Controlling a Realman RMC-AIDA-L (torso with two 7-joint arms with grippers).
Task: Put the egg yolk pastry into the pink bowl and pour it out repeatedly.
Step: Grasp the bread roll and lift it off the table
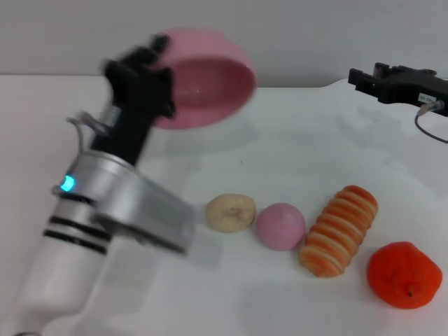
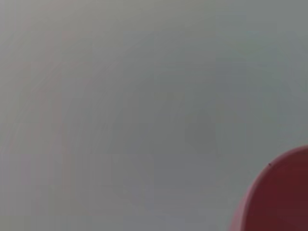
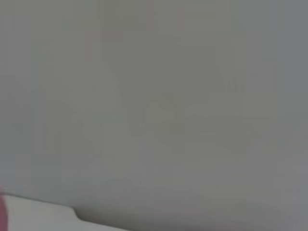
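Note:
The pink bowl (image 1: pixel 210 84) is held off the table at the back left, tipped on its side so its opening faces forward and right; nothing shows inside it. My left gripper (image 1: pixel 159 57) is shut on the bowl's left rim. In the left wrist view only an edge of the bowl (image 2: pixel 281 197) shows. The egg yolk pastry (image 1: pixel 230 213), pale beige with a dimple, lies on the white table (image 1: pixel 294 147) below and in front of the bowl. My right gripper (image 1: pixel 361 78) hangs at the far right, away from all of these.
To the right of the pastry, in a row, lie a smooth pink ball (image 1: pixel 280 226), a long orange-and-cream striped bread (image 1: pixel 339 229) and an orange fruit (image 1: pixel 404 274). My left arm's silver and white forearm (image 1: pixel 105 203) crosses the table's left front.

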